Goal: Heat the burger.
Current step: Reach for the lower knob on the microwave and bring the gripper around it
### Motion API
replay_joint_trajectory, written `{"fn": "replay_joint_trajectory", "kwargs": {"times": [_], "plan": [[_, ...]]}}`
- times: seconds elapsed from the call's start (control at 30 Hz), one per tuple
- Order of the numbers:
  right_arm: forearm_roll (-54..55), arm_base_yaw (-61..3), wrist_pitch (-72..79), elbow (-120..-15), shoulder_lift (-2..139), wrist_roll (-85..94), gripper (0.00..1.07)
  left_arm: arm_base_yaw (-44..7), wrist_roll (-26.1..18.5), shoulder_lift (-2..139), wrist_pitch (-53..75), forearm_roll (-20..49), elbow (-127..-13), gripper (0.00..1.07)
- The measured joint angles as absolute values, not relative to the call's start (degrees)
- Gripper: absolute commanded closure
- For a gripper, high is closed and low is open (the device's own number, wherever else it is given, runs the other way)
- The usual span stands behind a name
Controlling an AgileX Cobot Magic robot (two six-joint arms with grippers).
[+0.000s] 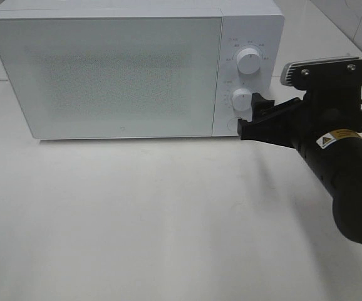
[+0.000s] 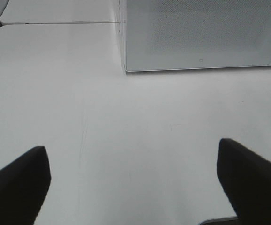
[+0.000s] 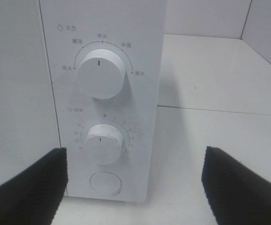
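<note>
Overhead, my right gripper [image 1: 254,116] hangs at the microwave's [image 1: 106,69] control panel, jaws spread wide just in front of the lower dial [image 1: 242,99]. The door is shut, and I cannot tell where the burger is. From the left wrist, my left gripper [image 2: 131,152] gapes wide, holding nothing, above the white table [image 2: 126,117]. From the right wrist, the lower dial and the round button [image 3: 106,182] beneath it show between my spread fingers [image 3: 37,187].

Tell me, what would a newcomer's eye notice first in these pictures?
A big white microwave with its door closed stands at the back of the table. The black right gripper stands open just before its lower dial. No burger is in view.
</note>
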State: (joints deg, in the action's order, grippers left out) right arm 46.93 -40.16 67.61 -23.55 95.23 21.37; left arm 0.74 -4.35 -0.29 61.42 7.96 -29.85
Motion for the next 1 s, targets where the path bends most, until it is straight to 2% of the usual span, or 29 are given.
{"fn": "replay_joint_trajectory", "kwargs": {"times": [0.3,1.0], "plan": [[50.94,-43.77,68.07,-27.9,99.87,21.94,0.31,0.74,-4.35,-0.29,61.42,7.96,-29.85,0.18],[50.94,-43.66,69.33,-33.63,106.28,21.94,0.31,0.74,-4.35,-0.29,61.42,7.96,-29.85,0.18]]}}
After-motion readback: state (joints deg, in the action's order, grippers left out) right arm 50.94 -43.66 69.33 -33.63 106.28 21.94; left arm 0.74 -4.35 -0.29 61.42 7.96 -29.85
